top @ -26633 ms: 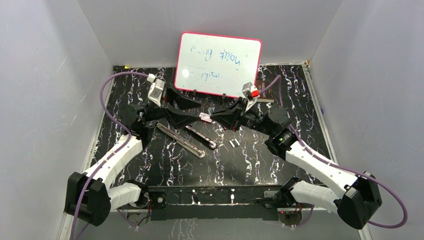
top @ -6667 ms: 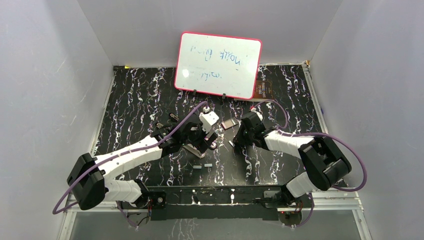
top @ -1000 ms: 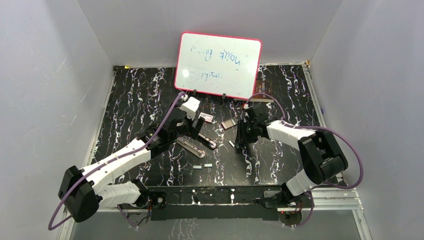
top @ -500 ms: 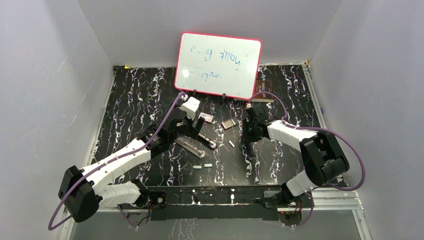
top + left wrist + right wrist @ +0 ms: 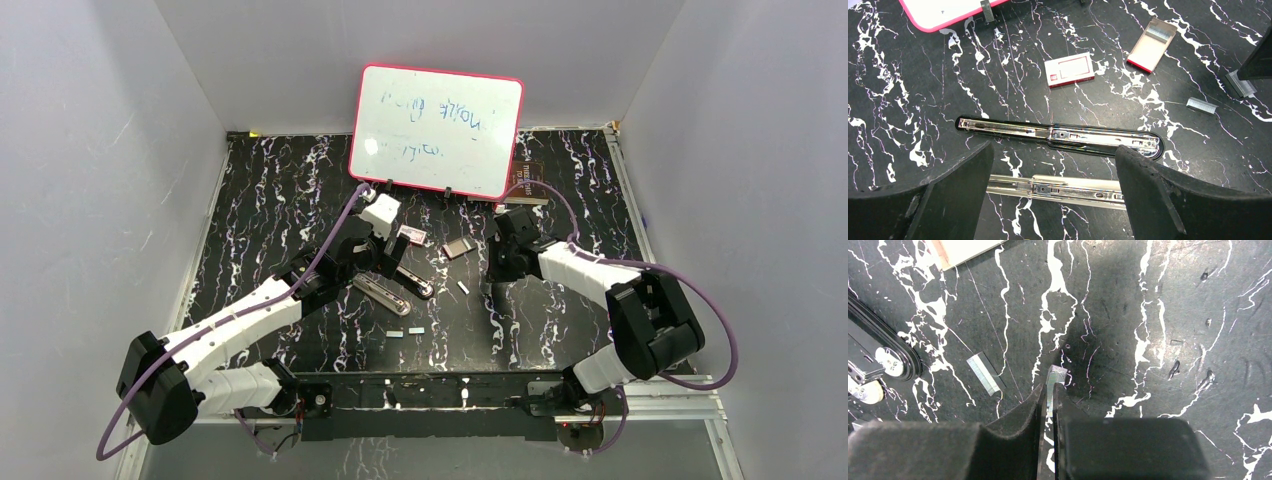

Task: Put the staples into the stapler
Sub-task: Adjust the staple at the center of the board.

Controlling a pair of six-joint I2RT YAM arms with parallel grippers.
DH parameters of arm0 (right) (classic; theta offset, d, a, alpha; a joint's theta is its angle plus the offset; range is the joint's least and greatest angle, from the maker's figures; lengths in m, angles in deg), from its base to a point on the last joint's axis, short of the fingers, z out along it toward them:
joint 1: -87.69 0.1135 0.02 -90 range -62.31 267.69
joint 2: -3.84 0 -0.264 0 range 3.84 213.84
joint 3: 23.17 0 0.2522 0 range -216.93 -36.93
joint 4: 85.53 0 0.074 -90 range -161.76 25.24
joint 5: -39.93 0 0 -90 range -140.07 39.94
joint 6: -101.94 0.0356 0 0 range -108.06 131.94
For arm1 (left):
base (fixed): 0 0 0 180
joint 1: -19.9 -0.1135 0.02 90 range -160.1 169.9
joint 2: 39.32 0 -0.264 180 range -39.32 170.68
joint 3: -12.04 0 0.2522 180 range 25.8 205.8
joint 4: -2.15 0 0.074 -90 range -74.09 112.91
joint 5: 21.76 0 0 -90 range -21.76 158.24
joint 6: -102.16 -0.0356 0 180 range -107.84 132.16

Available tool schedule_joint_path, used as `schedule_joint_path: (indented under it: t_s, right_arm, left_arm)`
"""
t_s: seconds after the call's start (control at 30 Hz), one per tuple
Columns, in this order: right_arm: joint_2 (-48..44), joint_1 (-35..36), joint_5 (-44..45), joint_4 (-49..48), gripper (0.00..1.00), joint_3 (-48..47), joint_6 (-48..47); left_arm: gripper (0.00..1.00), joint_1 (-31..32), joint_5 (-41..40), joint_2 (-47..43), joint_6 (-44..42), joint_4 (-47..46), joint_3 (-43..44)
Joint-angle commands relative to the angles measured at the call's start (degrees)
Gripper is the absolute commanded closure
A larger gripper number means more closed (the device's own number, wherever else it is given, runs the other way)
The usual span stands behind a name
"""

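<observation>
A strip of staples (image 5: pixel 1055 376), silvery grey, is pinched edge-on between the nearly closed fingers of the right tool (image 5: pixel 1049 390). Its far end projects beyond the fingertips. Whether it clears the black marbled surface (image 5: pixel 1158 315) cannot be told. A second strip (image 5: pixel 984 373) lies flat just left of the right tool's tips, apart from them.

The stapler (image 5: pixel 1060 137) lies unfolded and flat. It is black and sits just ahead of the left tool (image 5: pixel 1053 152), and a second, silver stapler is seen between that tool's two fingers (image 5: pixel 955 190). The left tool's jaws are spread wide, straddling the silver stapler from above and gripping nothing.

Beyond the staplers from the left tool lies a small white box (image 5: pixel 1069 70) with a red label. Farther right is an open cardboard tray (image 5: pixel 1152 44) holding more staples. A third strip (image 5: pixel 396 333) and a fourth strip (image 5: pixel 416 329) lie side by side, nearer the arm bases than the left tool. A red-framed whiteboard (image 5: pixel 437 128) stands behind both tools at the far edge of the surface.
</observation>
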Motion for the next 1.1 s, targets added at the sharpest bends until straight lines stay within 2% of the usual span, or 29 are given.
schedule_joint_path:
  t_s: [0.0,0.1,0.4,0.67,1.07]
  right_arm:
    - [-1.6,-0.3,-0.9,-1.4,0.83,0.4,0.8]
    - [-1.8,-0.3,0.5,-0.6,0.83,0.1,0.9]
    - [-7.1,-0.3,4.6,0.2,0.73,0.7,2.7]
    - [-9.8,-0.3,5.2,0.8,0.61,1.5,4.7]
    - [-6.9,-0.4,1.0,-0.2,0.51,-0.9,1.6]
  left_arm:
    - [0.09,0.0,0.1,-0.2,0.3,-0.2,0.0]
    - [0.09,0.0,0.1,-0.5,0.3,-0.3,-0.2]
    - [0.09,0.0,0.2,-0.6,0.5,-0.4,-0.5]
    - [0.09,-0.3,-0.2,1.4,1.5,-3.2,-1.8]
    - [0.09,-12.6,12.4,10.2,5.8,-11.6,-0.8]
